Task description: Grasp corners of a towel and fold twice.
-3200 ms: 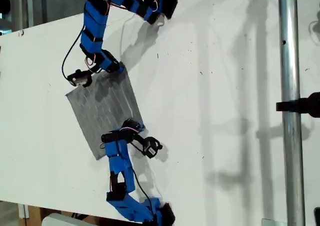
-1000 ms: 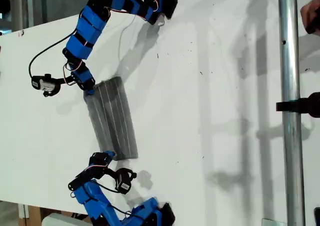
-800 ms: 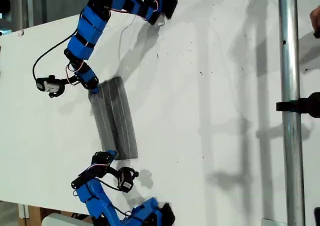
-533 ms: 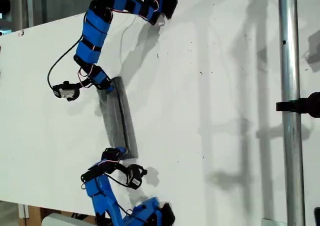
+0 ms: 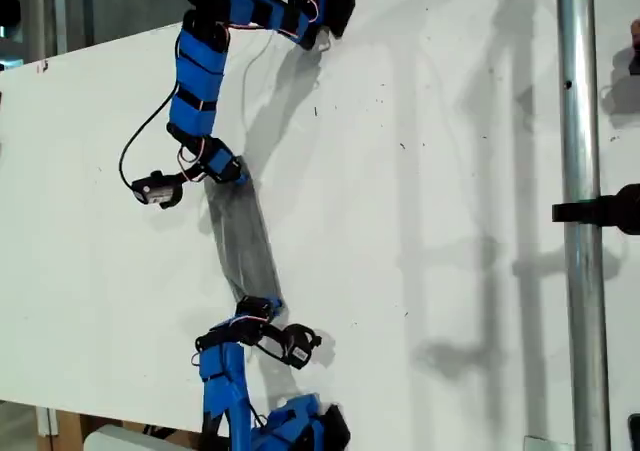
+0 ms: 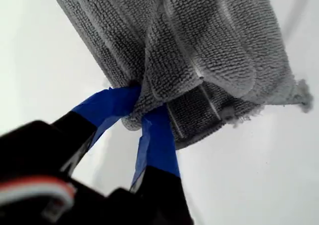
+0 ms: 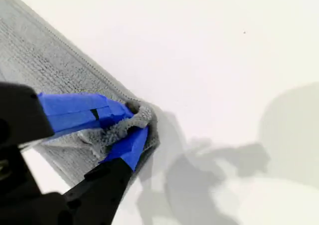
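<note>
Only the wrist views show the grip: our first gripper point(image 6: 142, 116) pinches a bunched, layered edge of the towel point(image 6: 199, 50), and our second gripper point(image 7: 132, 122) pinches another gathered bit of it. The exterior view shows the one towel point(image 5: 243, 241) as a narrow folded strip between two blue arms, left of the middle of the white table point(image 5: 440, 171). A metal pole point(image 5: 582, 211) stands at that view's right.

White tabletop point(image 5: 420, 221) with small dark specks, upright metal pole point(image 5: 580, 221) at the exterior view's right, black clamp point(image 5: 600, 211) on it
</note>
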